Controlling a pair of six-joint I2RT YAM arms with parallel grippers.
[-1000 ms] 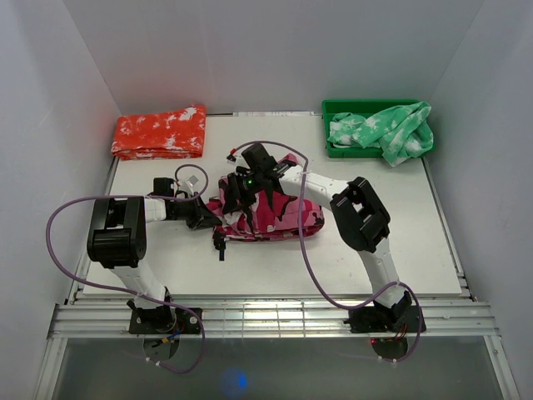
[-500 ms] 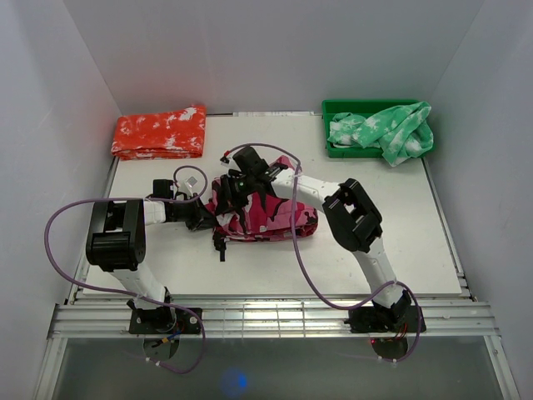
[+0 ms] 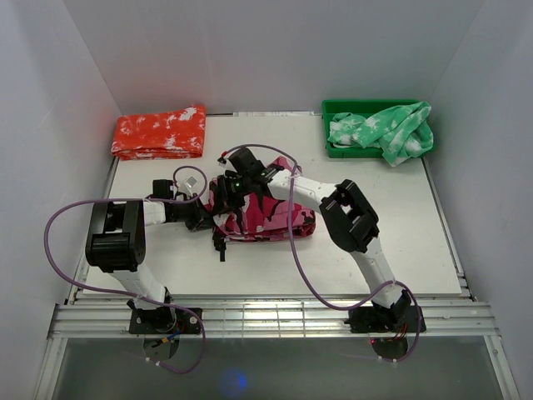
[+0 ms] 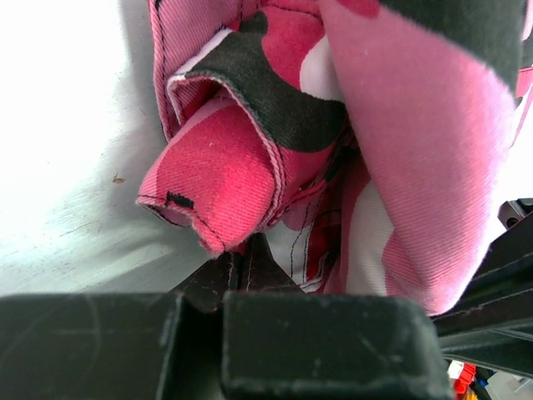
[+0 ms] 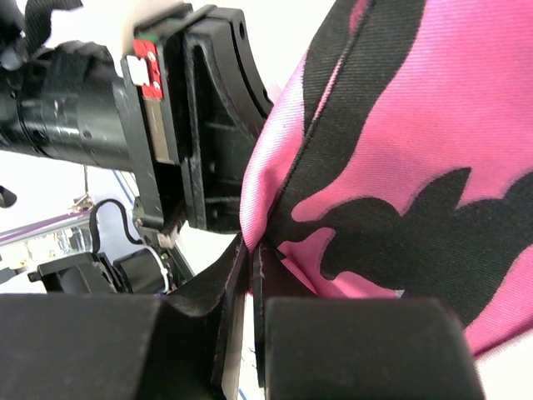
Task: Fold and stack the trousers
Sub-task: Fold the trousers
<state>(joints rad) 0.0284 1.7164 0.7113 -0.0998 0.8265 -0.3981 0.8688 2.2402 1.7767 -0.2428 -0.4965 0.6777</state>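
**Position of the workpiece.** The trousers (image 3: 271,215) lie as a folded bundle on the table (image 3: 400,250), near its centre. The long axis of the bundle runs roughly side to side across the table. Its left end points toward both claws, and its right end lies under the right arm's forearm.

**Left claw.** In the top view, the left claw (image 3: 210,218) sits low at the near-left end of the bundle, touching the cloth. In the left wrist view, the left claw (image 4: 243,268) is clenched. The two fingertips meet with no visible gap, and a stitched layer of the trousers (image 4: 250,158) is pinched between them. A rolled pink fold with a black patch sits directly ahead of the fingertips. Bare table surface lies to their left.

**Right claw.** In the top view, the right claw (image 3: 236,178) is just beyond the left claw, at the far-left corner of the bundle. In the right wrist view, the right claw (image 5: 250,258) is closed to a thin slit and grasps a hemmed pink-and-black edge of the trousers (image 5: 416,167). The cloth spreads up and to the right from the fingertips. The left arm's black wrist housing (image 5: 200,125) stands just to their left.

**Surroundings.** An orange-red garment (image 3: 158,132) lies folded well beyond and to the left of both claws. A green garment (image 3: 383,129) hangs over a green bin (image 3: 333,108) well beyond and to their right.
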